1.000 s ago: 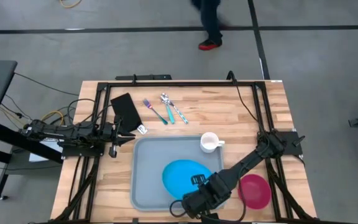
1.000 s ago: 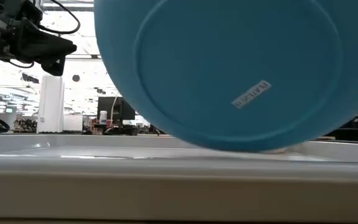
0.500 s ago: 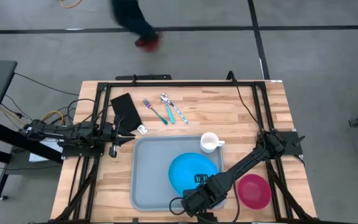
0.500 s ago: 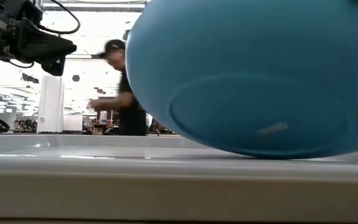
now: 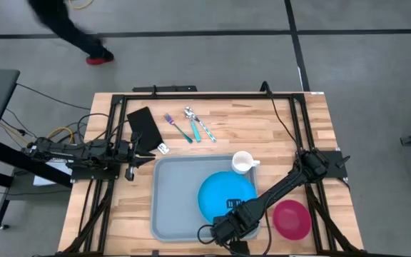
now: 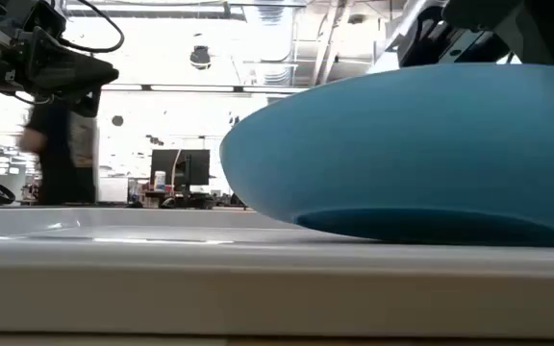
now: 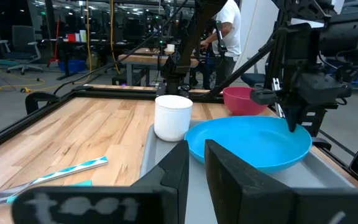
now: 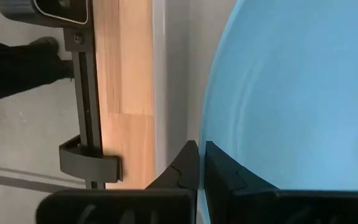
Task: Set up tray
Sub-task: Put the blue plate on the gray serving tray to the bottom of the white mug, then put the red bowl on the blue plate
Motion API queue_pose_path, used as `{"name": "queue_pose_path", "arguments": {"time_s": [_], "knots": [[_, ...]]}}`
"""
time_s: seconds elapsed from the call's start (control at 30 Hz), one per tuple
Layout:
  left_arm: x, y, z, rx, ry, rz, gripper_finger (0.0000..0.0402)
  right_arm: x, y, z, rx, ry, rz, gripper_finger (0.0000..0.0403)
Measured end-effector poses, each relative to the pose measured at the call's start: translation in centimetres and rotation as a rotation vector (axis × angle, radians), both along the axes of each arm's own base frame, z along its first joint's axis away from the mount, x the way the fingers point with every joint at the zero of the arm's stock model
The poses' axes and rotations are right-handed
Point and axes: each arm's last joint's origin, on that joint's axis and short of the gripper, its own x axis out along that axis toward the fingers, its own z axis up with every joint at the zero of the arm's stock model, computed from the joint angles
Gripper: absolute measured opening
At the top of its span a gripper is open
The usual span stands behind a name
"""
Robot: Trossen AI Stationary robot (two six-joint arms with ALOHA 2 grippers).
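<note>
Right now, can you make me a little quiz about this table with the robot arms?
1. True or false: the round blue plate is over the large grey-blue plastic tray.
2. Which gripper grips the plate's rim: A) left gripper B) right gripper?
3. Fill in: the white mug stands at the tray's far ____ corner, seen from above.

Key: 1 true; 2 B; 3 right.
</note>
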Motion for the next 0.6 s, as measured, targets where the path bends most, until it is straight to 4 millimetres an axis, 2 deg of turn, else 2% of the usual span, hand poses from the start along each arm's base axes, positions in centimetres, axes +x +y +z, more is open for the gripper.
{"name": "queue_pose_path", "arguments": {"time_s": [0.13,0.6], "knots": [[0.0,0.0,-0.01,0.0,0.0,0.0,0.004,0.09,0.07,0.0,0.008,-0.009,-0.003,0.0019],[0.0,0.0,-0.01,0.0,0.0,0.0,0.004,0.26,-0.05,0.11,0.016,-0.008,-0.05,0.0124]]}}
